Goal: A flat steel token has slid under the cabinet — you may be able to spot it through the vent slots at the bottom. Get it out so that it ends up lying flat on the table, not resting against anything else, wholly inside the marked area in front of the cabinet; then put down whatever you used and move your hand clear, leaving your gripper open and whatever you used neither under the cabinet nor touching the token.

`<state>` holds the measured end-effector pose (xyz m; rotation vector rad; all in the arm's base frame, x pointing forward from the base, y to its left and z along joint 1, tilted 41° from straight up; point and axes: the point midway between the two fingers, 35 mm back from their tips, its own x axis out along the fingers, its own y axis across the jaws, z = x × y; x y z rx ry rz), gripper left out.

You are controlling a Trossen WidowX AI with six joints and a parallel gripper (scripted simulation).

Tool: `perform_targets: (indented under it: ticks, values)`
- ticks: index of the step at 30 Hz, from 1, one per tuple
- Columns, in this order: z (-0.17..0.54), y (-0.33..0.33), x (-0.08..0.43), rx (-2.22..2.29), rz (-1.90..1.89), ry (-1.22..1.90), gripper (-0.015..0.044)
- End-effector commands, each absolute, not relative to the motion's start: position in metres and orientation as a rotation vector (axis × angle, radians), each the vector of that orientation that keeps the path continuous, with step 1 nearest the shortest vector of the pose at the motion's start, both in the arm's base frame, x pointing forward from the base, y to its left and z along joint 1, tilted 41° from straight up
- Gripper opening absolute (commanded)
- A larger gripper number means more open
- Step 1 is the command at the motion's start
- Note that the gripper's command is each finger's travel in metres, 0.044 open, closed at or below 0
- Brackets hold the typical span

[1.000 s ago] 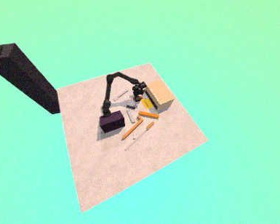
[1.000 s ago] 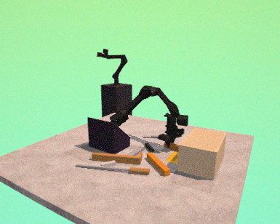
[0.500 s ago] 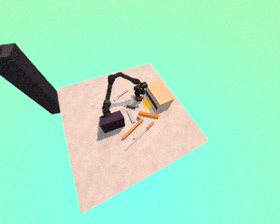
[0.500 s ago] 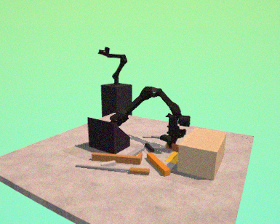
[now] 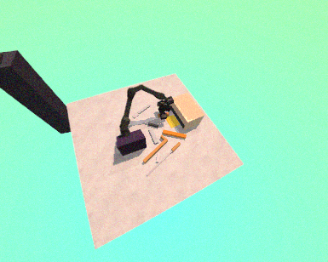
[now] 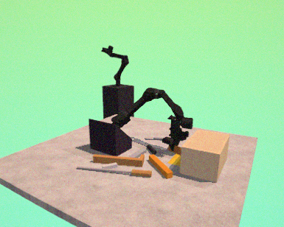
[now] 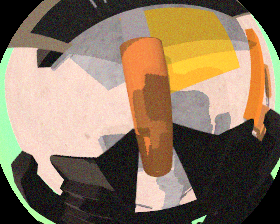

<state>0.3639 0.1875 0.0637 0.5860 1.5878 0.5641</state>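
Observation:
My gripper (image 5: 164, 115) (image 6: 172, 143) (image 7: 152, 129) is low in front of the cabinet, shut on the orange round handle (image 7: 150, 65) of a tool. A paler grey strip past the handle's far end in the wrist view may be the tool's shaft; its tip cannot be made out. The tan cabinet (image 5: 188, 107) (image 6: 204, 145) shows its dark front at the top of the wrist view. The yellow marked area (image 5: 172, 122) (image 6: 174, 160) (image 7: 191, 30) lies before it, beside the held handle, partly shaded. The steel token cannot be made out in any view.
An orange bar (image 5: 174, 134) (image 6: 160, 166) (image 7: 253, 80) lies near the marked area. Farther off are an orange L-shaped bar (image 5: 154, 151) (image 6: 117, 160), a thin rod with an orange handle (image 5: 175, 147) (image 6: 142, 173), a dark-handled tool (image 5: 153, 125) (image 6: 151, 149) and a grey bar (image 5: 153, 136).

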Motion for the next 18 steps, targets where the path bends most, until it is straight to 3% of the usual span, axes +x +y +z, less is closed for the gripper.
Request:
perform_targets:
  ticks: [1, 18]
  values:
    - [0.0570, 0.1816, 0.3647, 0.581, 0.556, 1.587, 0.0000]
    - [0.0508, 0.1745, 0.3633, 0.581, 0.556, 1.588, 0.0000]
